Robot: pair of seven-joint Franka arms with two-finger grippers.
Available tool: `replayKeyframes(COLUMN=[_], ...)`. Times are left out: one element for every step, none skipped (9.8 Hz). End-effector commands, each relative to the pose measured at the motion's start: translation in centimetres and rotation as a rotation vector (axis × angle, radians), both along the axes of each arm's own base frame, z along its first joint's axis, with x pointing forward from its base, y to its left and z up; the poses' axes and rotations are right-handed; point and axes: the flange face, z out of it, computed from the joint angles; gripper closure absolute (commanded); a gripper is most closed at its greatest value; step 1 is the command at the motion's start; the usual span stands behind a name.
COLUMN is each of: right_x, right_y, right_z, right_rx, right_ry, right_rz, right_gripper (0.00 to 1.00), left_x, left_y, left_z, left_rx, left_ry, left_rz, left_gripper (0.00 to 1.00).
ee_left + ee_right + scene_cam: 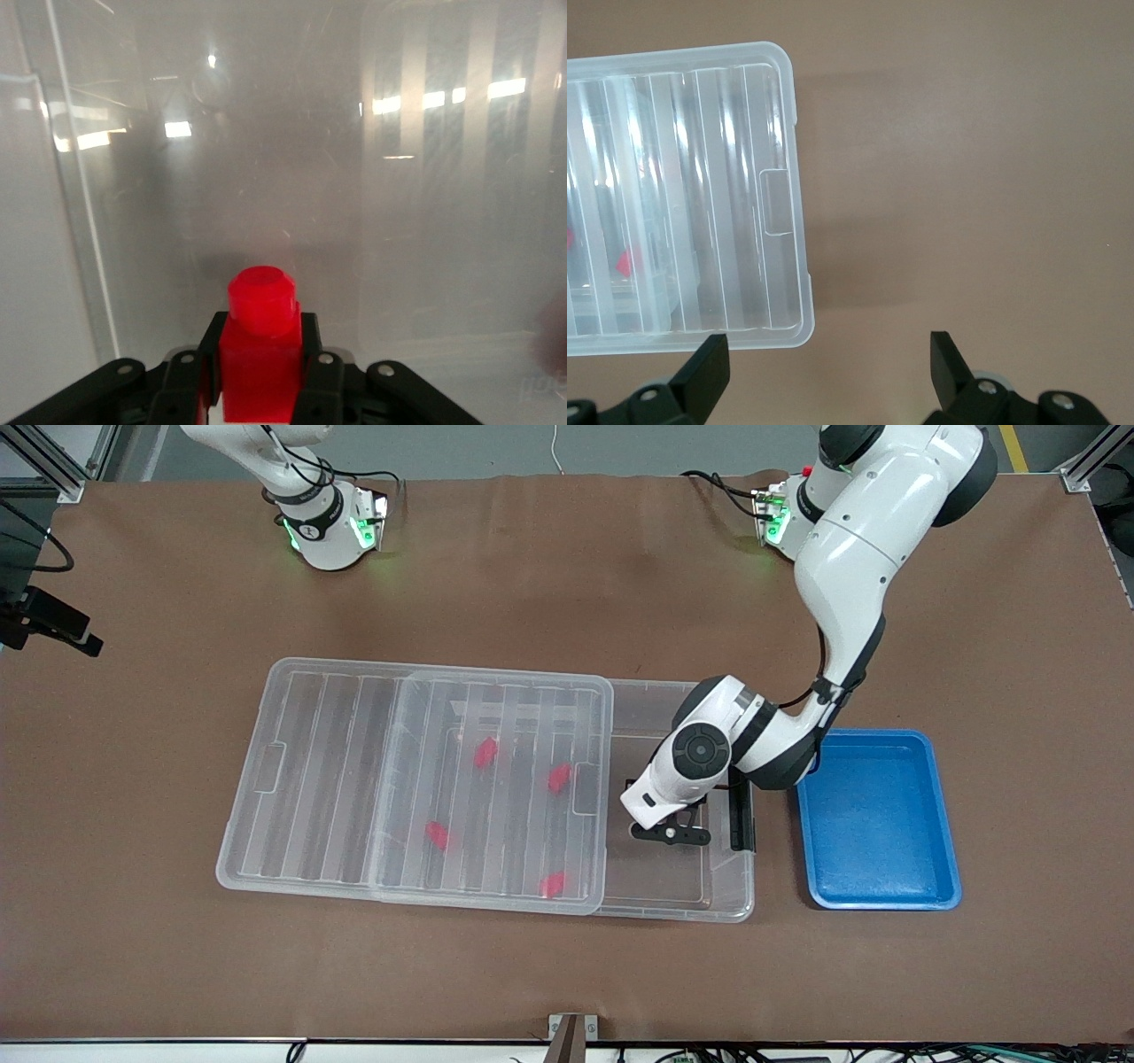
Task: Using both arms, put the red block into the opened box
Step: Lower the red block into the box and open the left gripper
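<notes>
My left gripper [669,834] is down in the uncovered part of the clear box [726,868], close to its black handle [742,815]. In the left wrist view that gripper [261,372] is shut on a red block [261,305], stub pointing away from the palm, over the box floor. The ribbed lid [337,779] lies slid toward the right arm's end and covers most of the box. Several more red blocks [485,753] lie under it. My right gripper [828,367] is open and empty over the brown table beside a corner of the lid [682,204]; it is at the left edge of the front view.
A blue tray [877,819] sits beside the box toward the left arm's end of the table, just past the handle. The left arm's elbow hangs over the gap between box and tray. Brown table cloth [567,974] surrounds everything.
</notes>
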Motion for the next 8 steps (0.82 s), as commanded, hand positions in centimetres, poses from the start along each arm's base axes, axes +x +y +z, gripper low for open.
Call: replayKeyframes(right_x=[-0.8,-0.8,-0.8,-0.8,-0.8,-0.8,-0.8,-0.3], right_y=[0.4,0.4,0.4,0.3,0.3,0.3,0.1,0.0], right_z=[0.3,0.3,0.3,0.3,0.3,0.2,-0.1,-0.6], right_rx=[0.015,0.015,0.015,0.015,0.015,0.015,0.016,0.014], right_ry=[-0.010,-0.010,-0.008,-0.008,-0.008,-0.005,0.007,0.004], right_rz=[0.010,0.010,0.010,0.008,0.010,0.010,0.009,0.007], right_gripper=[0.00,0.00,0.00,0.00,0.00,0.00,0.00,0.02], left_x=[0.0,0.1,0.1,0.1,0.2,0.5,1.0,1.4], left_y=[-0.1,-0.1,-0.1,0.0,0.0,0.0,0.2,0.1], left_z=[-2.7,-2.9,-2.9,-2.9,-2.6,-1.7,0.0,2.4], left_rx=[0.004,0.001,0.001,0.000,-0.004,-0.007,-0.014,-0.022], left_ry=[-0.001,-0.002,-0.002,-0.002,-0.004,-0.018,-0.038,-0.066], left_rz=[0.001,0.004,0.004,0.008,0.009,0.010,0.017,0.018], left_gripper=[0.94,0.81,0.55,0.15,0.00,0.00,0.00,0.00])
